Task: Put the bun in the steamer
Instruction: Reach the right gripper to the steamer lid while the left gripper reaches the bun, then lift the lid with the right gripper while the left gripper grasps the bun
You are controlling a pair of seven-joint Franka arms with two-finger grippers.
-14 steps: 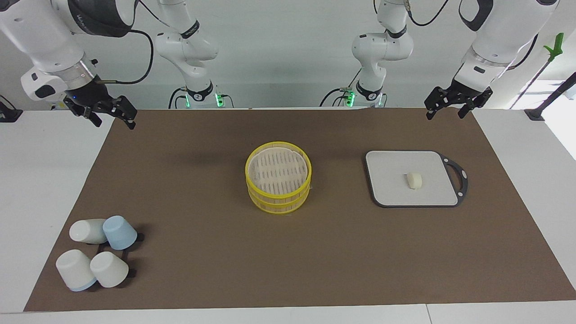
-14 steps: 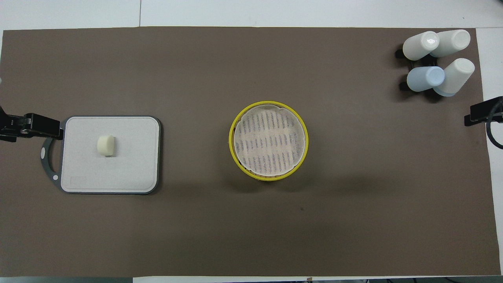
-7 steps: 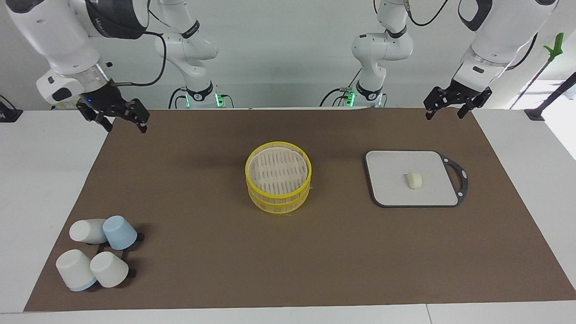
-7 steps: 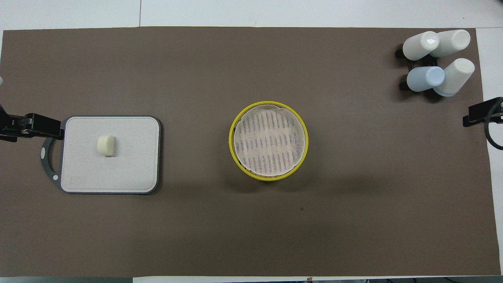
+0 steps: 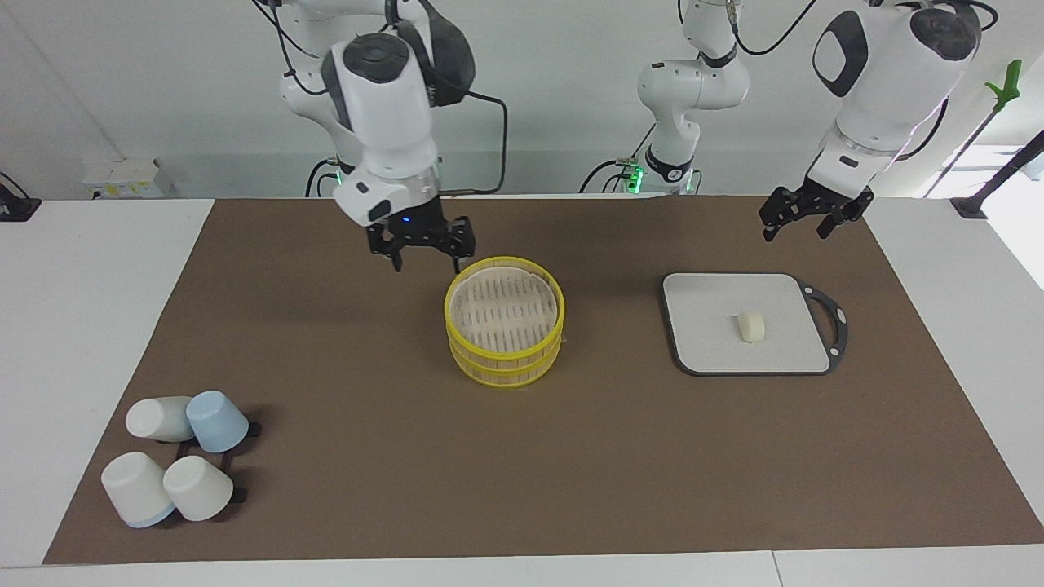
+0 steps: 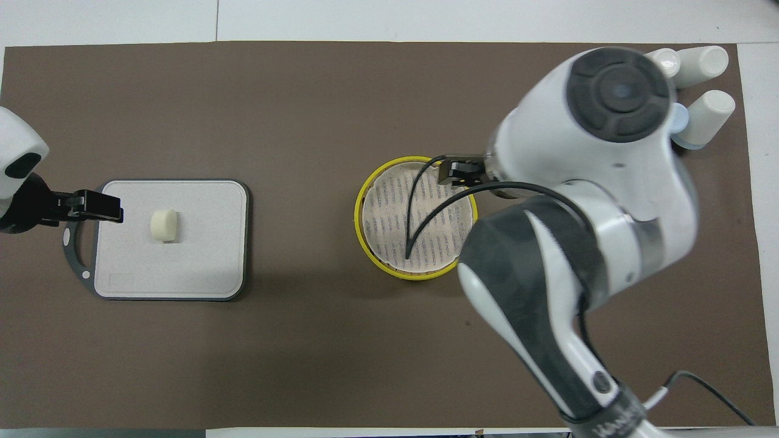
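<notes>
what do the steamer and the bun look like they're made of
The steamer looks like bamboo or a plastic imitation: pale slatted lid, glossy yellow rims; which one is unclear. The bun looks like soft matte dough or foam: cream-white, rounded edges, no shine.

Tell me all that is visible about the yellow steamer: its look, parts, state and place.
The steamer is round, with bright yellow rims stacked in tiers and a pale slatted top, probably bamboo or plastic. It stands upright on the brown mat at the table's middle, its top closed and nothing on it. The bun lies apart, on the grey board. The right pincer hangs open high above its rim on the cups' side, not touching it.
</notes>
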